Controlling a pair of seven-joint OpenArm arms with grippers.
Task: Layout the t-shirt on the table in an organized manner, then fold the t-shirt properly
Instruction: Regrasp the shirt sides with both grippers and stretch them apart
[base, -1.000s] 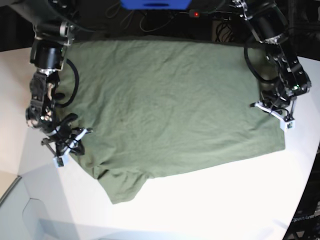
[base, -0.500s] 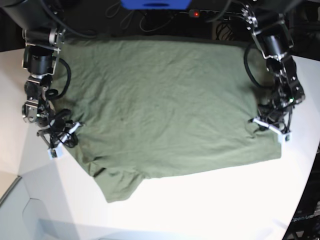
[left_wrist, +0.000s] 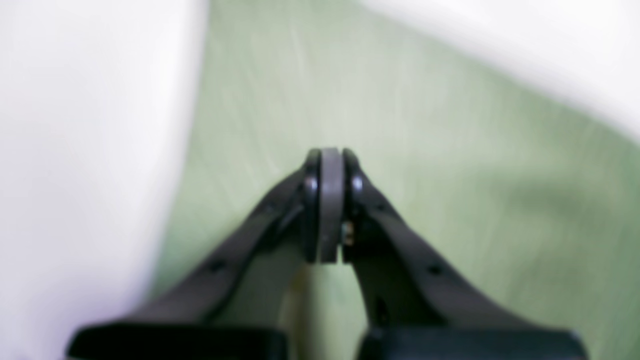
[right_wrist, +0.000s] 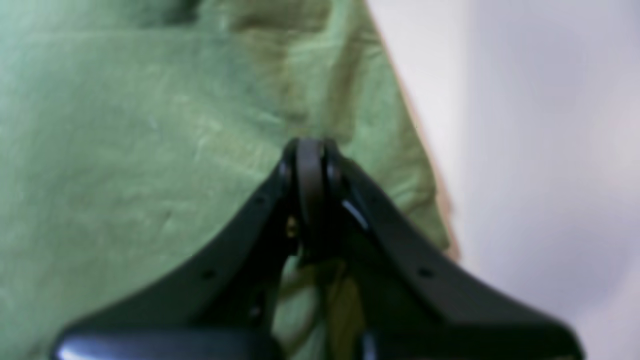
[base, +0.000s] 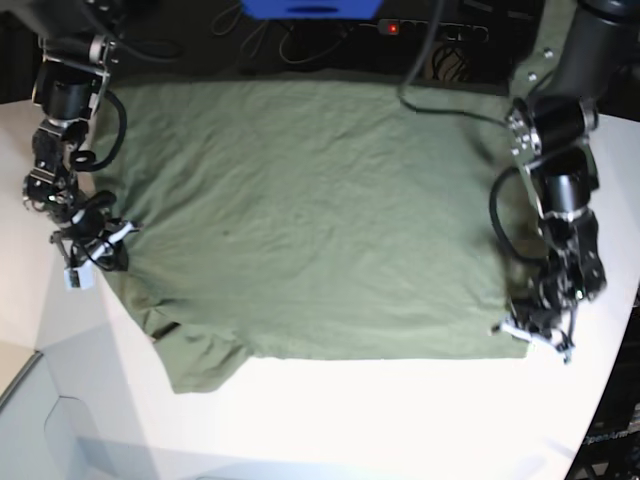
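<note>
The olive-green t-shirt (base: 310, 220) lies spread and wrinkled over the white table (base: 400, 420), with one sleeve poking out at the lower left. My left gripper (base: 535, 335) sits at the shirt's lower right corner, on the base view's right. In the left wrist view the left gripper (left_wrist: 330, 155) is shut, pinching the t-shirt (left_wrist: 425, 150) beside bare table (left_wrist: 75, 150). My right gripper (base: 85, 268) is at the shirt's left edge. Seen from the right wrist, the right gripper (right_wrist: 310, 145) is shut on a fold of the t-shirt (right_wrist: 125, 150) near its hem, with table (right_wrist: 550, 150) beyond.
A blue box (base: 310, 8) and black cables with a red light (base: 392, 28) sit behind the table's far edge. The table's angled edge (base: 25, 375) drops off at the lower left, and its curved edge (base: 605, 420) runs down the right.
The left gripper has moved down the view toward the near edge, taking the shirt's corner along. The right gripper has moved left and up, and the whole shirt shifted left and flattened.
</note>
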